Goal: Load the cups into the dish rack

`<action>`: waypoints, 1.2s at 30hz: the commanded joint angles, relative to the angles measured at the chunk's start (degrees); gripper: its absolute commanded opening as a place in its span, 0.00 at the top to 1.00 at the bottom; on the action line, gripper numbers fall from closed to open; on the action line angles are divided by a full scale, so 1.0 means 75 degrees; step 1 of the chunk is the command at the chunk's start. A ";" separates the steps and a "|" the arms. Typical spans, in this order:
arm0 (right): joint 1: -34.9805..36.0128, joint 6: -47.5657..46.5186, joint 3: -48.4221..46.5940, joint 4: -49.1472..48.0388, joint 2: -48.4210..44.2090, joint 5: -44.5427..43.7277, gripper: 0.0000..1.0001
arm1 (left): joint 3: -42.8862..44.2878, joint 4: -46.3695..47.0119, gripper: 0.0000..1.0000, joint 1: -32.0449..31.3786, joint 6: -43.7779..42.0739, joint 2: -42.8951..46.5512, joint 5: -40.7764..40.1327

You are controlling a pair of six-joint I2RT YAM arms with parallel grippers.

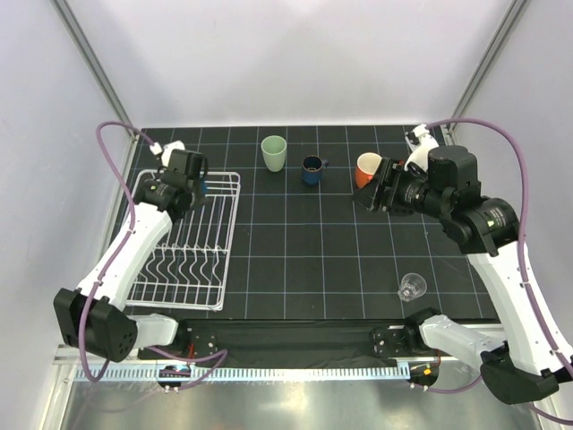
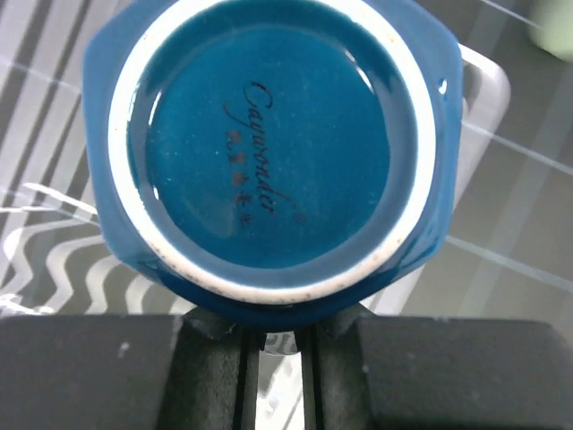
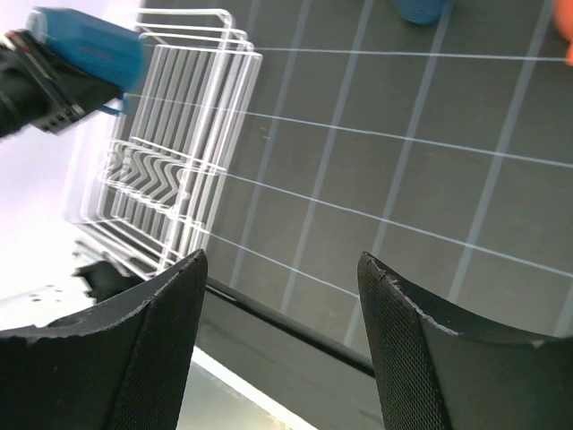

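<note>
1. Since the blue mug point(image 2: 269, 143) is hard, shiny pottery, we think it is stiff, a bit heavy and slippery. It could chip if it bumps the wires.
2. The left fingers point(image 2: 215, 358) are shut tight on this mug, down at its edge. We cannot see which part they pinch. We see its round bottom, with a white ring and thin writing.
3. This mug hangs over the far end of the dish rack point(image 1: 192, 255), a white wire rack on the left of the bench point(image 1: 295, 260). We think it is not set down yet.
4. The right fingers point(image 3: 421, 358) are wide apart and hold nothing. They are high above the bench, well away from the orange mug point(image 1: 365, 168).
5. We think the orange mug is hard and slippery too. Its rim looks like a good place to hold it.
6. The pale green tumbler point(image 1: 274, 152) and the small dark blue mug point(image 1: 312, 168) stand near each other at the far side. The tumbler has no handle, so we would pinch its wall at the rim.
7. The clear glass point(image 1: 412, 287) sits alone near the right arm's base. It looks light and thin, and we think it breaks most easily. It needs a soft hold.
</note>
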State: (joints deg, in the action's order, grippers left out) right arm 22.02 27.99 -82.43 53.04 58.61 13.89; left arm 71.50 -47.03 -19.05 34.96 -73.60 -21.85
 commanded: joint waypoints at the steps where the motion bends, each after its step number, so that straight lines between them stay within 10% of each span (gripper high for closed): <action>1: 0.0017 -0.0602 -0.0540 0.0908 -0.0127 -0.0679 0.30 | -0.0250 0.1311 1.00 0.0558 -0.0442 0.0006 -0.1200; 36: 0.0005 -0.1329 -0.0868 0.1636 0.0013 -0.1501 0.31 | -0.1226 0.3891 1.00 0.2223 -0.0150 -0.2584 -0.1447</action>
State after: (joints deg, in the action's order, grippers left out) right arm 22.02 19.22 -87.22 66.08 58.43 2.35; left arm 59.64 -23.40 -3.09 33.61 -92.92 -31.42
